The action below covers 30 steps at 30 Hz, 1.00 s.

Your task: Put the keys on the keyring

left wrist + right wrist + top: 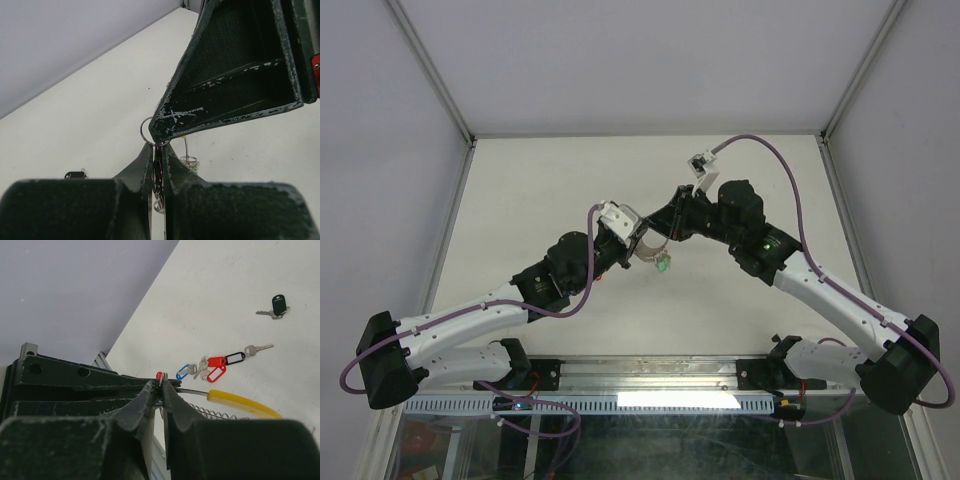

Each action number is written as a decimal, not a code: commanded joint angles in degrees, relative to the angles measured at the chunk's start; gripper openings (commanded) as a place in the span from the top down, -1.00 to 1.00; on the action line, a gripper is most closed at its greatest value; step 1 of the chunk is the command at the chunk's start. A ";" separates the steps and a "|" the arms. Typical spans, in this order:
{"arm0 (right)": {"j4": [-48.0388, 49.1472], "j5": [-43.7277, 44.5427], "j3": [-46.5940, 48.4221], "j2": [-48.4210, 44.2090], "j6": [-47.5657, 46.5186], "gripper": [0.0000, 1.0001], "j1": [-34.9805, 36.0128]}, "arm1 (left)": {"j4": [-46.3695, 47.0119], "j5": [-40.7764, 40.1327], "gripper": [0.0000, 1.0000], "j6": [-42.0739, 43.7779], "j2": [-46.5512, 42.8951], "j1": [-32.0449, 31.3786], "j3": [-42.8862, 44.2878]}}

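My two grippers meet above the middle of the table. My left gripper (636, 246) (158, 147) is shut on the thin silver keyring (142, 135), whose loop pokes out past the fingertips. My right gripper (660, 236) (160, 385) is shut on the wire of that ring, with a small red tag (159, 375) showing at its tip. The right gripper's finger (235, 65) covers part of the ring in the left wrist view. A green tag (663, 263) (194, 169) hangs below the grippers.
Loose keys lie on the table below: a blue tag (183, 372), two red tags (216, 361), a black-rimmed tag (234, 358), and a black-tagged key (277, 305) farther off. A yellow handle (242, 404) with a wire coil hangs beside my right fingers.
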 commanded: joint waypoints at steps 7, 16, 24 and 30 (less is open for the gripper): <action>-2.91 1.55 3.39 0.80 -6.11 1.00 0.98 | 4.83 0.22 1.00 0.24 -1.26 0.20 2.22; 4.69 0.03 1.72 -1.09 -11.91 1.00 1.01 | 3.96 3.80 0.90 -0.30 -2.42 0.19 3.03; 9.51 -4.31 0.46 -4.49 -19.47 1.00 1.07 | 3.87 8.65 0.66 -1.29 -3.56 0.19 3.30; 8.72 -4.10 0.94 -5.48 -21.46 1.00 1.07 | 3.94 15.79 0.29 -2.04 -3.66 0.19 3.88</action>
